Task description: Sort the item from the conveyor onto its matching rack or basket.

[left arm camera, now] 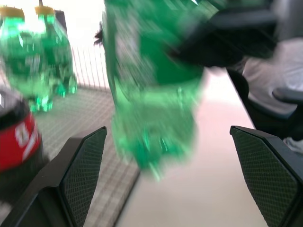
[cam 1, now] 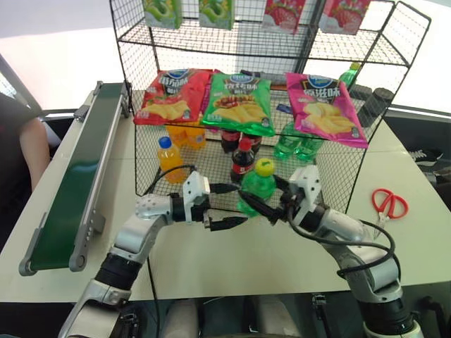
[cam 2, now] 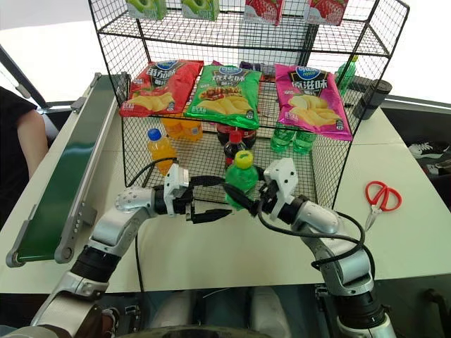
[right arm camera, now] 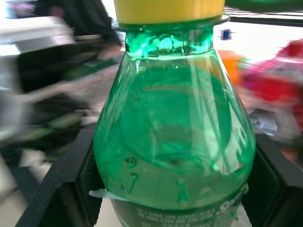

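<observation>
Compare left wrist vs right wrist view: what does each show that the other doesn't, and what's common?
Left wrist alone: the left gripper with its fingers spread wide and clear of the green bottle, that bottle's base, two more green bottles on the rack's mesh floor, and part of a red-labelled cola bottle.
Right wrist alone: the yellow cap and the right gripper shut on the bottle's sides.
Both: the same green bottle, held off the table.

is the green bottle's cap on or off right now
On. The yellow cap sits on the neck of the green bottle, which the right gripper holds.
</observation>
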`<state>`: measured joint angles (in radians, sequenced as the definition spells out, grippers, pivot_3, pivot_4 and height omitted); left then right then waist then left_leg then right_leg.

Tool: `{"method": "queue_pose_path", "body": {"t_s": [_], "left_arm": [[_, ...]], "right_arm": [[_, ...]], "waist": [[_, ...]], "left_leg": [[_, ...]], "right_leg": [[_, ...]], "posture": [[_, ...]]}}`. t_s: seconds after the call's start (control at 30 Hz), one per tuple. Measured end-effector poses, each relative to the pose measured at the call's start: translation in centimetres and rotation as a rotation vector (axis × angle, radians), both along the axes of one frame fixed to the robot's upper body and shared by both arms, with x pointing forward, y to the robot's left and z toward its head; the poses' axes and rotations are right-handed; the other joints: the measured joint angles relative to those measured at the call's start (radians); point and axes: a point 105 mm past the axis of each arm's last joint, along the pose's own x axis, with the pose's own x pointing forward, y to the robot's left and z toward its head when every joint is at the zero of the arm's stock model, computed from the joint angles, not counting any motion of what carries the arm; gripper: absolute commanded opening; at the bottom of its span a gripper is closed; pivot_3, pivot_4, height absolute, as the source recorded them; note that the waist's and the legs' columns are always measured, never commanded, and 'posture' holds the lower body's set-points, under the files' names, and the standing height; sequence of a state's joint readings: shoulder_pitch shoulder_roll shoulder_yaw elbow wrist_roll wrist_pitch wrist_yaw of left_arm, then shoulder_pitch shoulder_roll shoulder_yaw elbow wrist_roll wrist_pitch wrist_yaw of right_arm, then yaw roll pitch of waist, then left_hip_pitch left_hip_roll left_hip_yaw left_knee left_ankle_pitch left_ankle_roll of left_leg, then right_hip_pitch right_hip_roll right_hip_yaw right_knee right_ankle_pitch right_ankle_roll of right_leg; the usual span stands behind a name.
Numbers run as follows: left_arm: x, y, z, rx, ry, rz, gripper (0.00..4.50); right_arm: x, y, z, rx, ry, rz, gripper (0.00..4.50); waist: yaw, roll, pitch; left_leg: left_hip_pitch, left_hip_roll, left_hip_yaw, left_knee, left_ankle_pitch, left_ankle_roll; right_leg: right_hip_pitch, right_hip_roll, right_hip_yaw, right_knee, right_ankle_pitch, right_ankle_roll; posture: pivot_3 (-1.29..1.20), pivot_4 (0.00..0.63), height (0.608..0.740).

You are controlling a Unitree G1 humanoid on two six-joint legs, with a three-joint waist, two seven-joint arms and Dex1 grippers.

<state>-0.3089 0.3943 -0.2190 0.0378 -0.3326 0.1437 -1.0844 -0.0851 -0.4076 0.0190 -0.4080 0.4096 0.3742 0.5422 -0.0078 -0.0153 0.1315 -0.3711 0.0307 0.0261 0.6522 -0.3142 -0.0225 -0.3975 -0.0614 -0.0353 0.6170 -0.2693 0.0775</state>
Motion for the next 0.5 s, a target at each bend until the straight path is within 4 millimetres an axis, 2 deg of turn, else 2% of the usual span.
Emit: {"method": "queue_pose_path", "body": {"t_s": [0.13,0.23,0.4,0.5], "left_arm": [[0.0,0.6,-0.6,0.005,0.012,0.044,4.44],[0.4,0.6,0.3,-0.029,-0.016,0.087,4.44],[0.1,0.3,1.7,-0.056,-0.066,0.089,4.44],[-0.2,0.1,2.0,-0.065,-0.07,0.08,4.44]], "right_arm": [[1.1,-3.1,-1.5,-0.072,-0.009,-0.185,3.07],[1.9,-4.9,-3.0,-0.099,-0.012,-0.313,3.07],[3.5,-6.8,-5.2,-0.086,0.0,-0.481,3.07],[4.8,-7.4,-5.5,-0.049,-0.006,-0.559,3.07]], "waist": [[0.008,0.0,0.0],[0.014,0.0,0.0],[0.012,0.002,0.0],[0.012,0.004,0.001]], "left_leg": [[0.0,0.0,0.0,0.0,0.0,0.0],[0.0,0.0,0.001,0.0,0.0,0.0],[0.001,0.0,0.002,0.0,0.0,0.0],[0.001,0.0,0.002,0.0,0.0,0.0]], "right_leg": [[0.0,0.0,0.0,0.0,0.0,0.0],[0.0,0.0,0.001,0.0,0.0,0.0],[0.0,0.0,0.002,0.001,0.0,0.0],[0.0,0.0,0.002,0.001,0.0,0.0]], "posture": [[0.0,0.15,0.74],[0.0,0.15,0.74],[0.0,0.15,0.74],[0.0,0.15,0.74]]}}
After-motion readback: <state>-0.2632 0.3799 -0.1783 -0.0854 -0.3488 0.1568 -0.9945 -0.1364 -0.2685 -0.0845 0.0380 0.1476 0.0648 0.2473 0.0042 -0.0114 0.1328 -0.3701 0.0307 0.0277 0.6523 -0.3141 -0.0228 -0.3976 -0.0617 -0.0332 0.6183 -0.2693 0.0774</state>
